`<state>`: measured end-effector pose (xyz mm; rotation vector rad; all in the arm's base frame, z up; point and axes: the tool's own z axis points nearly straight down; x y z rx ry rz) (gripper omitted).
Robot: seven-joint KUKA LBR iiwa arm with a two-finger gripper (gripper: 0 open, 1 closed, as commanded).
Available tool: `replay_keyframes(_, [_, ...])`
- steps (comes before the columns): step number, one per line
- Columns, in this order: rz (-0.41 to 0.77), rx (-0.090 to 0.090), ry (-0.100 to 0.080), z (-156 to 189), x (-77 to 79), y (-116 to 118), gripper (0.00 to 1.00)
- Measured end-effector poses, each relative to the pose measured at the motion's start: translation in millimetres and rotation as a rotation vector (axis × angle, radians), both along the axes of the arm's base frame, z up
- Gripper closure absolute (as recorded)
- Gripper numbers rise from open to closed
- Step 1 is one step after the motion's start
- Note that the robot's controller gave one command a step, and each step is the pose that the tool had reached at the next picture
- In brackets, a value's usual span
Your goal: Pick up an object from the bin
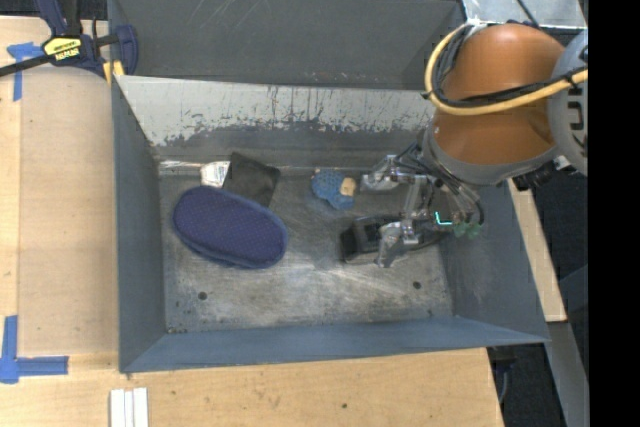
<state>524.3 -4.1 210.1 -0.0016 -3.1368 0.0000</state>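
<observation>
**Claw (pixel 392 213) wide open, low at right of bin (pixel 300 40)**

Noted fingers (pixel 385 177) spread wide apart, one toward the back wall, one toward the front. Found small black block (pixel 358 239) on the bin floor just beside the front finger, on its left; cannot tell if touching. Logged small blue thing with a yellow bit (pixel 330 187) near the back finger, also to the left. Further left: black square pad (pixel 252 181), crumpled silvery scrap (pixel 213 175), large dark-blue oval cushion (pixel 230 227), all well apart from claw.
</observation>
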Motion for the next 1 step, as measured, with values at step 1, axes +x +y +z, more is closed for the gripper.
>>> replay_keyframes(1, [-0.014,0.002,-0.003,-139.5,26.1,-21.2,0.00])
